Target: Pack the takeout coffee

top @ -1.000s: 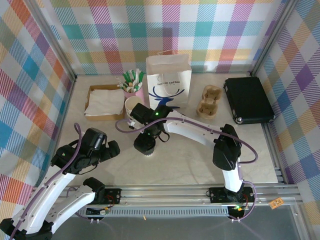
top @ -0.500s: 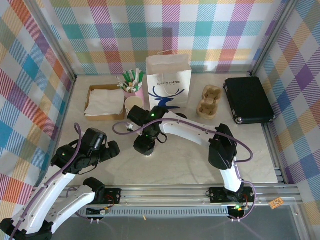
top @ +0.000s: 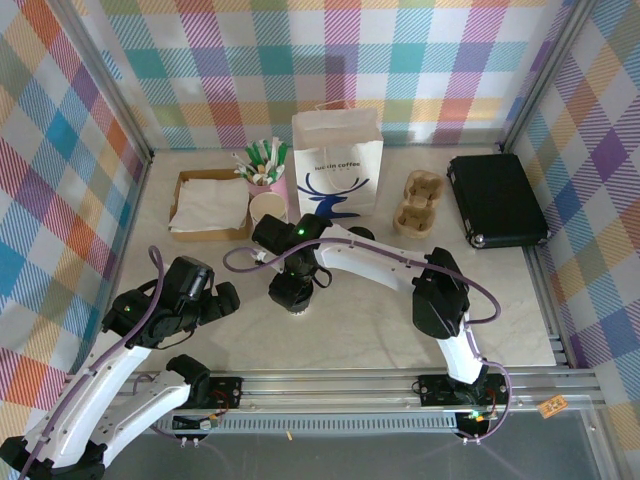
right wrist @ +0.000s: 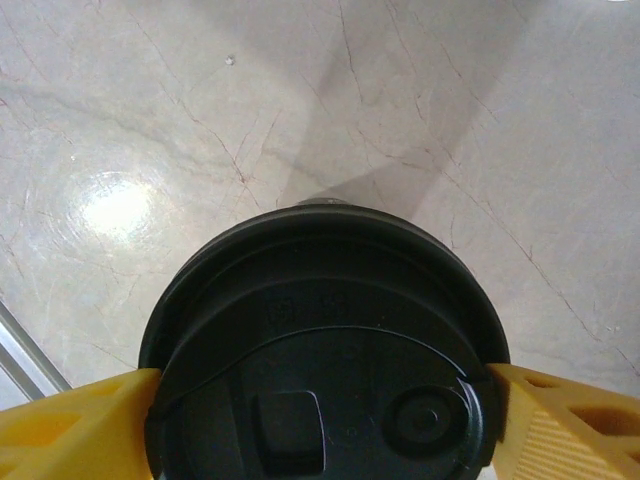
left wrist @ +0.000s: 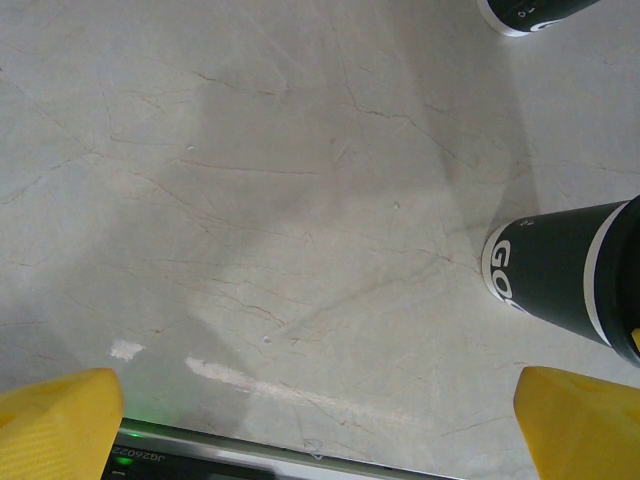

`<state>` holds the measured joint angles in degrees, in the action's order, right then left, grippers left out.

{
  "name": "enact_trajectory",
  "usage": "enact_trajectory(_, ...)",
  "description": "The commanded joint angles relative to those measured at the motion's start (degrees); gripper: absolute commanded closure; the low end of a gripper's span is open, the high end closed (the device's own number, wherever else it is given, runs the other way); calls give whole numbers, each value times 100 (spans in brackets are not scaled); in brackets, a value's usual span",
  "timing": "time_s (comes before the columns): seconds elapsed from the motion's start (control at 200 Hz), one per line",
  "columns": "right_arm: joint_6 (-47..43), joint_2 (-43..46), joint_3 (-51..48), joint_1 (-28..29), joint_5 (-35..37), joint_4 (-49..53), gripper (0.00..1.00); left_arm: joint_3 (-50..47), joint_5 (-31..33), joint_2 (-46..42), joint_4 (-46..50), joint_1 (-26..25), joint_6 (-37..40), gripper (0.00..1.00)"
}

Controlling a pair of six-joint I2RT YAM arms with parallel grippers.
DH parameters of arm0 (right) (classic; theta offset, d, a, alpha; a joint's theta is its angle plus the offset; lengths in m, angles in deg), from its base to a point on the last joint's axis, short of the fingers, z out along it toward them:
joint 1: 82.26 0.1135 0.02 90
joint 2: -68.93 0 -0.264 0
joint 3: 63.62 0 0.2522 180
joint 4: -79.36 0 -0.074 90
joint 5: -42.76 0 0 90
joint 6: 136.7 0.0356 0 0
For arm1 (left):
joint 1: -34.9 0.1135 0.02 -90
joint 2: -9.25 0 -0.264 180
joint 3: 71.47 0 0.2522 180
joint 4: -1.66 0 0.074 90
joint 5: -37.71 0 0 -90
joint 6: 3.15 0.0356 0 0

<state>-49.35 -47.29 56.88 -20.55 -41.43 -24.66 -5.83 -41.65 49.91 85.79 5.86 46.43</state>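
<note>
The takeout coffee [right wrist: 320, 330] stands upright on the table, and its round black lid is seen from straight above in the right wrist view. My right gripper [right wrist: 325, 425] has a yellow finger pressed against each side of that lid. In the top view the right gripper [top: 291, 291] sits over the cup and hides most of it. The cup's dark navy lower part [left wrist: 570, 275] is at the right edge of the left wrist view. My left gripper [left wrist: 320, 430] is open over bare table, left of the cup [top: 224, 299].
A white paper bag [top: 338, 165] with a blue logo stands open at the back centre. Left of it are a cream cup [top: 268, 208], a pink cup of sticks [top: 265, 170] and a napkin box [top: 210, 205]. A cardboard cup carrier [top: 420, 200] and black case [top: 495, 200] lie right.
The right gripper has sunk slightly over the cup and its fingers have narrowed onto the lid. The left arm has not moved.
</note>
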Motion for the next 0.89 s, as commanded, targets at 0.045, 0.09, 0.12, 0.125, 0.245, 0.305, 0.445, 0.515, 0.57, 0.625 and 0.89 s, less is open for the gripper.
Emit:
enact_trajectory(0.045, -138, -41, 138, 69, 88, 317, 17, 1, 67, 28, 36, 65, 131, 0)
enact_trajectory(0.09, -153, -24, 143, 72, 96, 334, 17, -1, 63, 51, 21, 73, 123, 0)
enact_trajectory(0.12, -158, -11, 137, 82, 96, 336, 17, 4, 65, 63, 6, 66, 125, 0)
enact_trajectory(0.125, -166, -4, 137, 80, 101, 340, 17, 10, 63, 64, 5, 66, 128, 0)
enact_trajectory(0.245, -191, 23, 163, 99, 157, 375, 15, 19, 44, 125, -42, 67, 139, 0)
enact_trajectory(0.305, -213, 30, 173, 97, 184, 392, 14, 25, 55, 149, -56, 67, 137, 0)
enact_trajectory(0.445, -222, 40, 183, 105, 155, 405, 14, 24, 44, 176, -97, 65, 124, 0)
enact_trajectory(0.515, -224, 30, 168, 107, 137, 402, 15, 0, 38, 179, -116, 71, 119, 0)
enact_trajectory(0.57, -221, 25, 146, 111, 100, 420, 17, -1, 37, 180, -113, 65, 105, 0)
enact_trajectory(0.625, -212, 21, 98, 113, 63, 413, 18, -16, 35, 157, -102, 66, 75, 0)
enact_trajectory(0.89, -154, 30, -196, 134, 29, 307, 24, -143, -7, 31, -103, 69, -49, 0)
